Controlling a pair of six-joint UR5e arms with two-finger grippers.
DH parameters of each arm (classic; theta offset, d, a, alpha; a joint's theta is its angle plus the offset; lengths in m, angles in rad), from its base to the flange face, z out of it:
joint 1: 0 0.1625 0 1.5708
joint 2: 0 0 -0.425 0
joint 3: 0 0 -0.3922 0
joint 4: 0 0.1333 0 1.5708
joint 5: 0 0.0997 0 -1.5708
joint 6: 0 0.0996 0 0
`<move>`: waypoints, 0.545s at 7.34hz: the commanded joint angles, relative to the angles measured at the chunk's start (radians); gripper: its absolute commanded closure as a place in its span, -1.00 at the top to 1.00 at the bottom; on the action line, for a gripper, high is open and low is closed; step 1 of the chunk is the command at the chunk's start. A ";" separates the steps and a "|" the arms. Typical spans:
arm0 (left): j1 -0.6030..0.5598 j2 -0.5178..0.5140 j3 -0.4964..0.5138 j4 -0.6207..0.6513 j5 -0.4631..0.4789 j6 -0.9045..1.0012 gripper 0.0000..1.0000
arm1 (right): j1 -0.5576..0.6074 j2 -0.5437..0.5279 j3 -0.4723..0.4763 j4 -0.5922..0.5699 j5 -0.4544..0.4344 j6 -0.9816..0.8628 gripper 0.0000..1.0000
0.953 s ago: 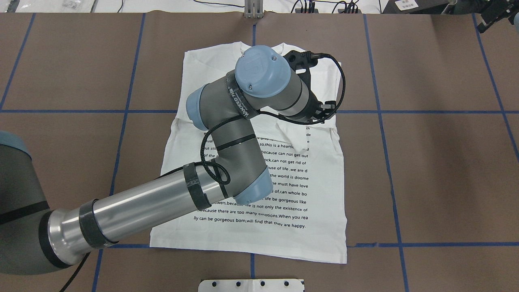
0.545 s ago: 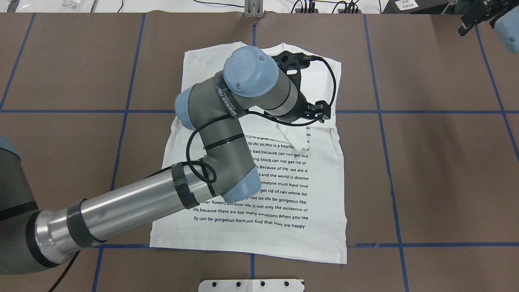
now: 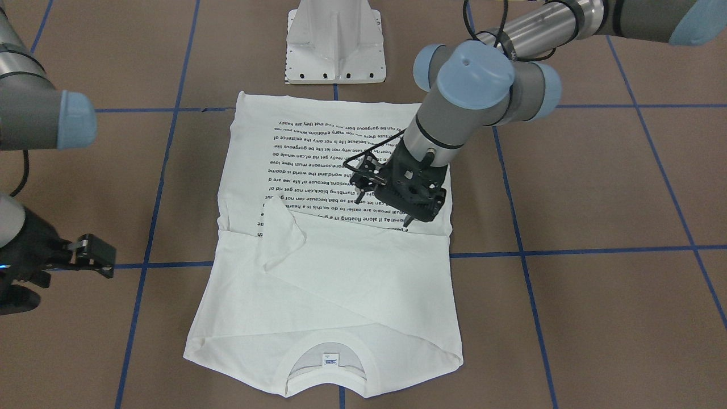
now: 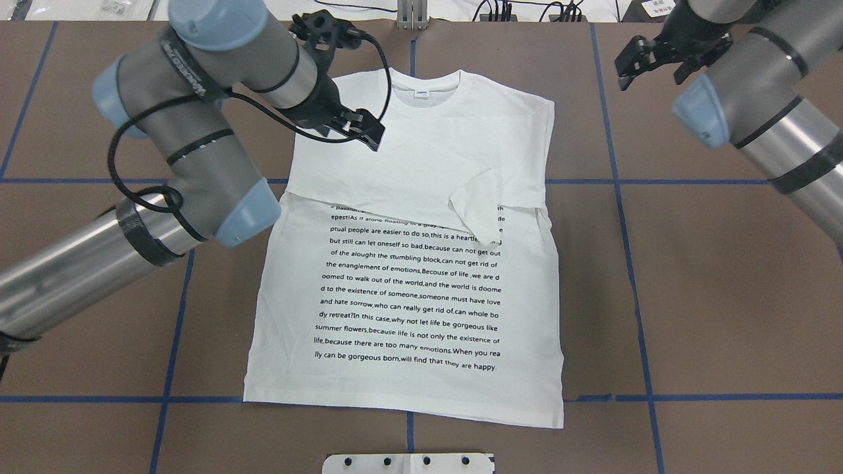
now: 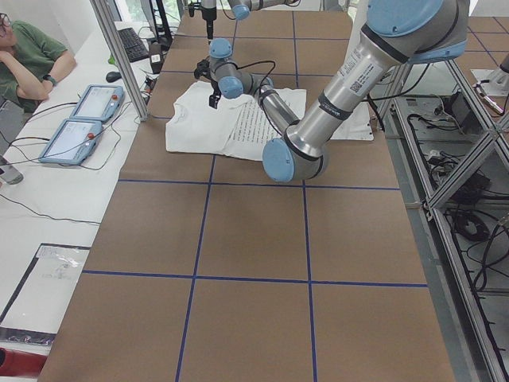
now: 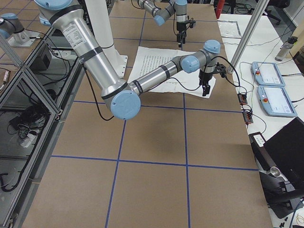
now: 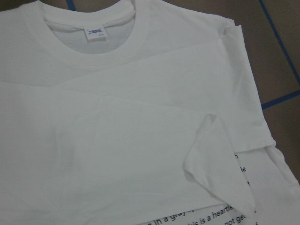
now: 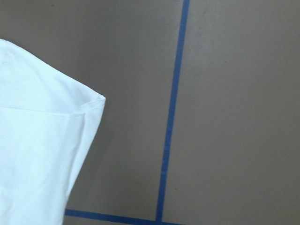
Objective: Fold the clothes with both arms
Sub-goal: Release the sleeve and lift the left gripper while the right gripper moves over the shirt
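Directly beneath the left pincer (image 4: pixel 364 130) lies the left part of the shirt's chest. The shirt is spread flat on the surface (image 4: pixel 724 296), printed side up. Its long axis runs from the collar (image 4: pixel 425 89), level with the right pincer, back toward the robot to the hem (image 4: pixel 402 408). A sleeve (image 4: pixel 477 204) is folded across the chest, nearer the robot than the right pincer. The right pincer (image 4: pixel 652 66) hangs over bare surface, outside the far right shoulder corner (image 4: pixel 548 103), so the cloth lies to its left. Its fingers look spread and hold nothing. The left pincer's jaws are apart, and no cloth hangs from it. The left arm looks the nearer to its corner. The right one probably has to move inward before both can take the collar end and bring it toward the hem.
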 commanded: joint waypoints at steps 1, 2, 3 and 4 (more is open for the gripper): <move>-0.166 0.105 -0.011 0.050 -0.085 0.316 1.00 | -0.182 0.076 0.010 -0.004 -0.132 0.261 1.00; -0.224 0.147 -0.007 0.048 -0.113 0.440 1.00 | -0.278 0.125 0.001 -0.027 -0.201 0.376 0.99; -0.244 0.171 -0.001 0.047 -0.121 0.481 1.00 | -0.357 0.159 -0.002 -0.076 -0.303 0.429 0.97; -0.246 0.175 0.001 0.045 -0.123 0.484 1.00 | -0.408 0.164 -0.013 -0.079 -0.344 0.475 0.87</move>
